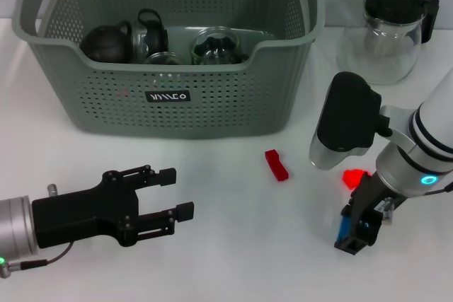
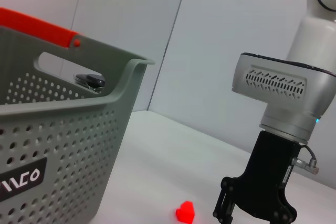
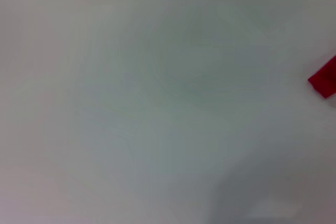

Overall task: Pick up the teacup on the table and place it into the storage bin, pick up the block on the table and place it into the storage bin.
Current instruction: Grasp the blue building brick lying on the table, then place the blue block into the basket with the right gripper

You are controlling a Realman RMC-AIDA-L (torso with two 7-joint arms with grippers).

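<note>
- Red, the block is seen lying on the white table, just in front of the bin's right front corner.
- Grey-green, the bin is set at the table's far edge; dark teaware is held in it.
- The left gripper is held released near the front left edge.
- The right gripper is poised by the right edge, past the block; it is part open.
- A glass jug is placed at the far right corner.

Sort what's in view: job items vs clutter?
Job: storage bin, already holding teaware; red block on the table; a second red block by the right gripper; left gripper, open.
Clutter: glass jug, beside the bin.
</note>
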